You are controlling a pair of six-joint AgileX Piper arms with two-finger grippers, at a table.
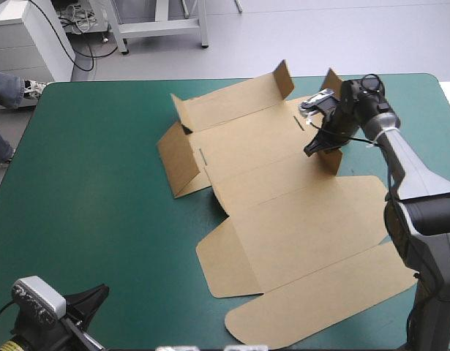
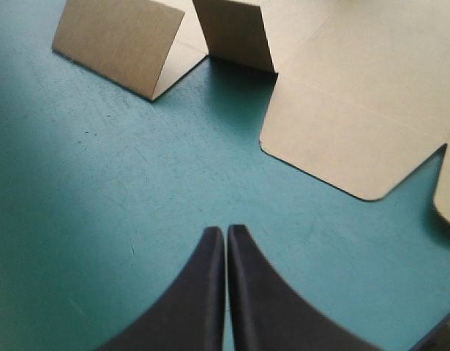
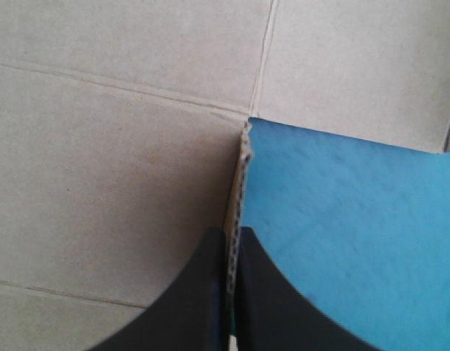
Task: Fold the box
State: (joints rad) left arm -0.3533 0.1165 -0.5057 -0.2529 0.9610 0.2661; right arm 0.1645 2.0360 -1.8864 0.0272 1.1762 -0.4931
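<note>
The right end effector (image 3: 233,235) pinches a side flap (image 1: 331,161) of the box (image 1: 283,219). The flap's corrugated edge stands upright between its two black fingers (image 3: 199,292), at the sheet's far right side. The box lies opened out across the middle and right of the teal-green worktop (image 1: 93,183). Its near panels are flat, and the far wall (image 1: 232,102) and a left flap (image 1: 177,157) are raised. The left end effector (image 2: 225,232) has its tips pressed together with nothing between them. It is over bare worktop at the near left corner, apart from the box, with the raised left flap ahead of it.
</note>
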